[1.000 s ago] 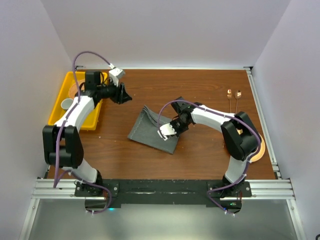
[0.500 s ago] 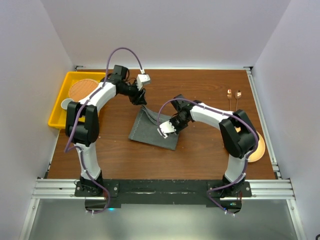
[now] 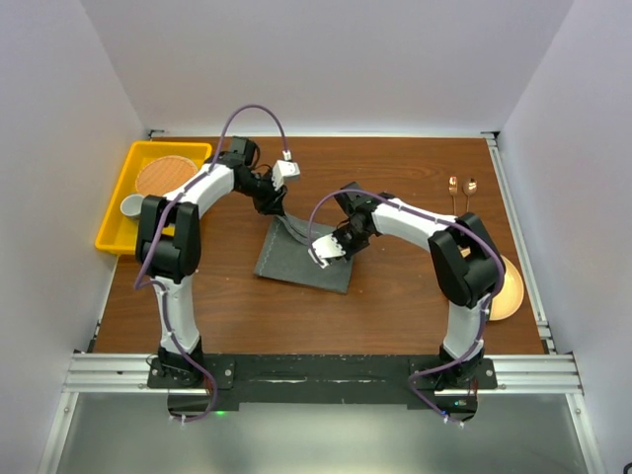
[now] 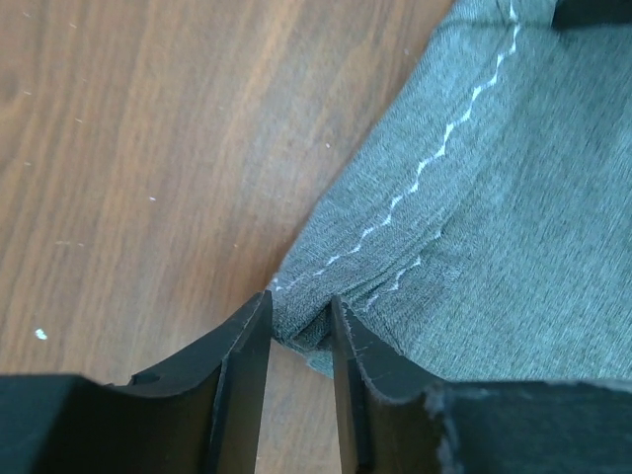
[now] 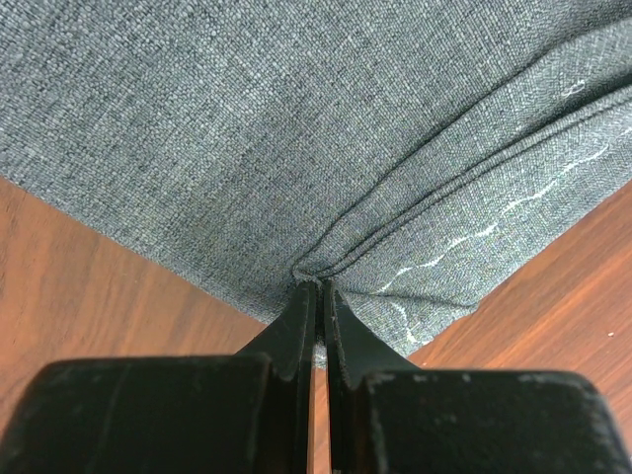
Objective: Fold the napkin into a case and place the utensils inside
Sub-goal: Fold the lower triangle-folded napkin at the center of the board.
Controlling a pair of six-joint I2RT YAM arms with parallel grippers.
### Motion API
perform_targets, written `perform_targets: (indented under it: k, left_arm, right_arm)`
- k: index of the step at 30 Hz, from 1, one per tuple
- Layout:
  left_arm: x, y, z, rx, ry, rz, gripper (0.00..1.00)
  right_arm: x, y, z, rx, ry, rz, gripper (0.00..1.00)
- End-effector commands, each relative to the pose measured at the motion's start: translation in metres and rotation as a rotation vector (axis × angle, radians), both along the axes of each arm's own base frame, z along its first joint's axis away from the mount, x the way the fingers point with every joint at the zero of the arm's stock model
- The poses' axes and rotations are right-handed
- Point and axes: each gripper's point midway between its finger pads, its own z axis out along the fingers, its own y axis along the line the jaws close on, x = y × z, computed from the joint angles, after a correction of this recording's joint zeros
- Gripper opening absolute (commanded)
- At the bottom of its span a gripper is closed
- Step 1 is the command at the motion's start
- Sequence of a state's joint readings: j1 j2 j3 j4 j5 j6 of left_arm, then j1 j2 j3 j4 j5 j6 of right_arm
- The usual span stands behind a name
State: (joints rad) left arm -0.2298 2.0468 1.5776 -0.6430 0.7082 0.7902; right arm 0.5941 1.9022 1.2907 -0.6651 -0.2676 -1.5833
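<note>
Within the last second the left tool (image 3: 276, 203) had swung away from the yellow tray (image 3: 117, 225) at the far left corner and come down on the far corner of the napkin (image 3: 296, 259). Its jaws were drawn to a narrow gap, with the hemmed corner bunched between them. The right tool (image 5: 316, 284) had stayed pressed shut on a pleat at the cloth's right-hand edge. With the right tool holding it and the left closing on it, the next fold looked ready to begin. The napkin lay partly folded mid-table, a little left of centre. Bare wood ran toward the near edge and off to the right. The utensils (image 3: 461, 188) waited close together by the far right corner, with the plate (image 3: 506, 288) at the right edge.
</note>
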Motion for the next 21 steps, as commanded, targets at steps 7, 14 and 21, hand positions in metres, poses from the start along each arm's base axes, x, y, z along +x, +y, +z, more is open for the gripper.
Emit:
perform_targets:
  k: [7,14,21]
  left_arm:
    - [-0.006,-0.007,0.017,-0.013,-0.059,-0.109,0.09]
    - [-0.036,-0.002,0.046,-0.016,-0.154,-0.216,0.0]
    - [-0.071,0.008,0.037,0.008,-0.144,-0.263,0.0]
  right_arm:
    - [0.012,0.0,0.005,-0.008,0.011,-0.047,0.0]
    - [0.012,0.006,0.034,0.055,0.034,-0.115,0.0]
    - [-0.004,0.0,0.034,0.063,0.084,-0.157,0.0]
